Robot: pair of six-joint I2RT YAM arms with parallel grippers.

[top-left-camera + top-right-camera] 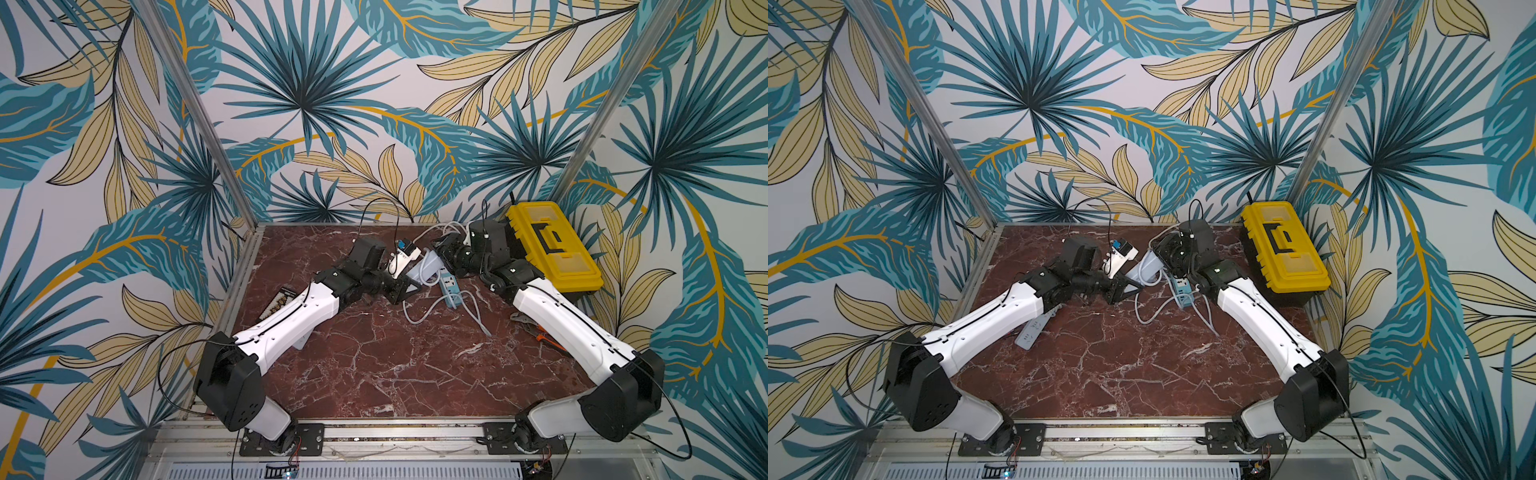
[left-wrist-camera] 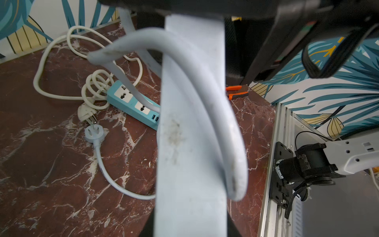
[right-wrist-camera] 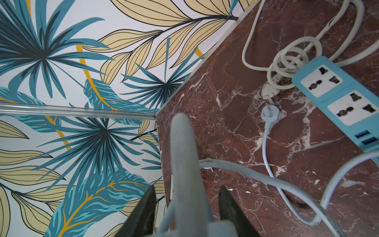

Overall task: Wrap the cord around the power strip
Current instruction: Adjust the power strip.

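Light: even, diffuse, moderately bright, from overhead. Shadows: soft and faint on marble tabletop. Top views: sharp, with mild bowing toward edges. Wrist views: near power strip and cord blurred; tabletop beyond sharper.

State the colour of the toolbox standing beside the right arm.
Yellow. The toolbox shows best in both top views.

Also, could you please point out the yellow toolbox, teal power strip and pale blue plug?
yellow toolbox [image 1: 575, 266]: in a top view, on its lid.
teal power strip [image 3: 322, 82]: right wrist view, on a white socket panel.
pale blue plug [image 2: 93, 133]: left wrist view, on its round head.
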